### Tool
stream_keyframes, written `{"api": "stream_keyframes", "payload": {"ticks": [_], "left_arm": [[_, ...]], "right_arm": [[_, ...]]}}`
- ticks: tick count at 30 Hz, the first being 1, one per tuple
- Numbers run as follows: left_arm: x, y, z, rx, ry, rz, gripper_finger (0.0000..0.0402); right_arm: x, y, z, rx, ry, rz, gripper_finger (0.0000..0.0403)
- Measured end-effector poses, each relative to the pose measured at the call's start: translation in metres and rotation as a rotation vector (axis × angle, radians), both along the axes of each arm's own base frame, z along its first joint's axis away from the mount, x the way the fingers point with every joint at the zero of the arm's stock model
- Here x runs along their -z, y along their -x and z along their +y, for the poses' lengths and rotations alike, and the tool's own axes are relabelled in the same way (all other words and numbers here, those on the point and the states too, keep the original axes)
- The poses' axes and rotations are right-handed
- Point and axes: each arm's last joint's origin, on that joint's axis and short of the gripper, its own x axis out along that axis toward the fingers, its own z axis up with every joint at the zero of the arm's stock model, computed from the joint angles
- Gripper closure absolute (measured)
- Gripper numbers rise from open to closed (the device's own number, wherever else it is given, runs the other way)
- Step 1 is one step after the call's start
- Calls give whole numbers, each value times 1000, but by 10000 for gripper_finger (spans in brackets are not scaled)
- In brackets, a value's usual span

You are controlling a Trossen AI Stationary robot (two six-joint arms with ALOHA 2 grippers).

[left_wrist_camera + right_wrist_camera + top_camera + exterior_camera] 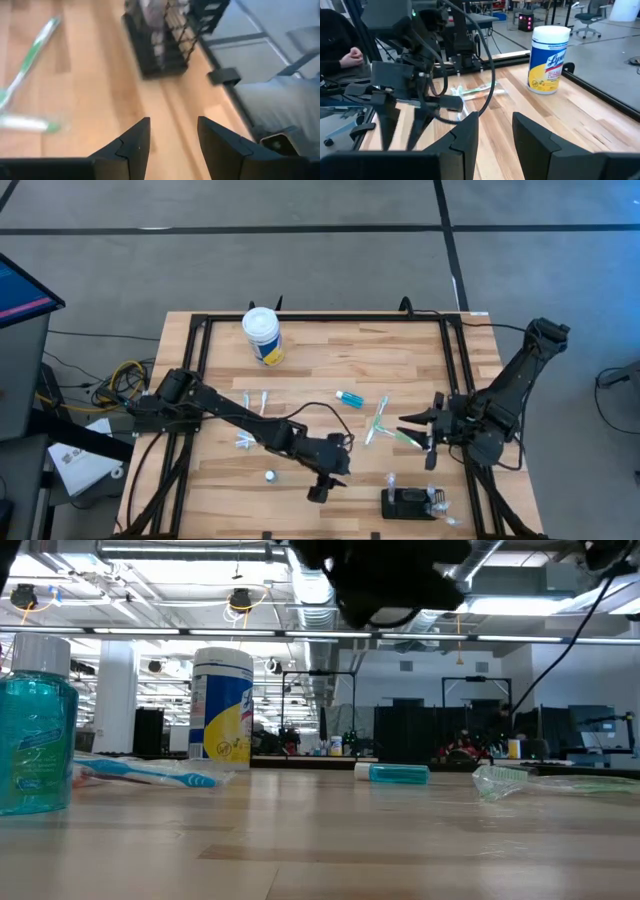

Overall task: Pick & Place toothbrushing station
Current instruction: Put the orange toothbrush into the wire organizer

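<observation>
Toothbrushing station (408,504) is not the biggest thing here, but it is the one that counts: a small black ribbed holder lying flat near the table's (330,350) front edge, toward the right side, with a few pale items in or beside it. It looks like stiff, light plastic with hard, possibly slick walls; I would take it across its short sides, low on the body, and keep it level so the loose pieces do not spill.

By size, the left arm reaches diagonally across the table; the left gripper (318,491) hangs just beside the station, its fingers spread with nothing between them, and its wrist view looks at the holder ahead. The right arm waits at the right edge; the right gripper (415,423) is near a green toothbrush (405,438), fingers parted and empty.

Next, a white-lidded yellow-and-blue tub (262,335) stands at the back; the right wrist view reads "Lysol" on it. A teal bottle (35,735) stands close to the low camera, its label unreadable. A small teal tube (350,398) lies mid-table.
</observation>
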Motion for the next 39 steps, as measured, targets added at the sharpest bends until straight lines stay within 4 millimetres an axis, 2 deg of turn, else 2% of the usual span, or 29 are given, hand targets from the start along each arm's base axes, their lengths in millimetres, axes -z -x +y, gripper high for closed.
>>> {"api": "stream_keyframes", "payload": {"ticks": [6,10,16,20,24,27,31,39], "left_arm": [[-10,26,4,-154,-136,99,243],[-20,61,14,-289,-160,74,243],[-27,133,55,-614,-29,32,243],[-19,173,84,-816,112,20,243],[-3,201,106,-951,208,28,243],[9,212,118,-1005,235,53,243],[24,218,130,-1048,262,129,243],[36,214,146,-1113,259,241,243]], "right_arm": [[1,-4,-4,12,0,11,292],[1,-6,-5,27,1,14,292],[6,-11,-4,30,5,34,292],[8,-15,-5,49,-1,38,292],[8,-17,-7,44,-14,43,292],[8,-18,-8,47,-14,45,292],[8,-18,-8,45,-13,48,292],[9,-18,-8,40,-9,55,292]]}}
